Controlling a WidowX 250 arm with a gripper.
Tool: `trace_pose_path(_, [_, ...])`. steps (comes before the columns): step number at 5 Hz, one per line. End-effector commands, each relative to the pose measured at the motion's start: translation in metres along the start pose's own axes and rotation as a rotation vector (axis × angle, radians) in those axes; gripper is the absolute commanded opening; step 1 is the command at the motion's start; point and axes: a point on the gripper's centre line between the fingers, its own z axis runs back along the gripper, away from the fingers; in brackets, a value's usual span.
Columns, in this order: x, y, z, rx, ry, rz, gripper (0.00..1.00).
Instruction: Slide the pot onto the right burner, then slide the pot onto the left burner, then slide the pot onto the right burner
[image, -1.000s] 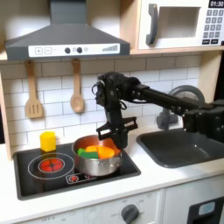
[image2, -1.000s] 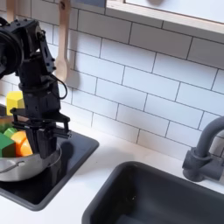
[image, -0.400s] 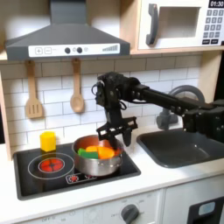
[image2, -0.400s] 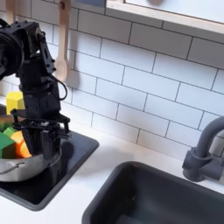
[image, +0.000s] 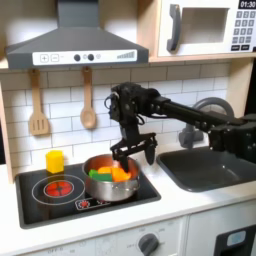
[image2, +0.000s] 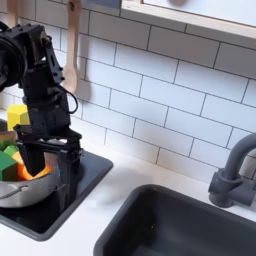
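While the pot (image: 111, 177) sits on the stove (image: 60, 205) with the gripper (image: 133, 155) lowered at its rim, the slide looks about to begin or just under way. In the first exterior view the pot covers the burner on that view's right half of the stove, so the rings there are hidden; the left burner (image: 58, 186), red with a solid centre, lies bare well to the pot's left in the first exterior view. The pot holds orange and green food pieces (image: 108, 173).

The fingers (image2: 66, 163) stand apart, straddling the pot's far wall as best I can judge: one prong drops inside the rim, the other outside, and neither clearly presses the metal. I read the jaws as spread rather than clamped.

My judgement is that the pot is on or nearly on the right burner, and the step in hand is pushing it across to the left one. That calls for keeping the fingers low enough to hook the wall and drawing the pot sideways without lifting or tipping it.

The first exterior view gives the whole stove, the yellow cup (image: 55, 160) behind the left burner, and the free path between. The second exterior view (image2: 48, 170) shows the prongs against the rim (image2: 25, 190) closer up, plus the sink (image2: 170, 225) and faucet (image2: 232, 170) beyond the stove.
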Motion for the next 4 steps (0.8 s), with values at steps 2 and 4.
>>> trace_pose_path(2, [0.0,0.013,0.017,0.115,-0.098,-0.003,1.0])
trace_pose_path(4, [-0.003,0.009,0.013,0.087,-0.076,-0.031,1.0])
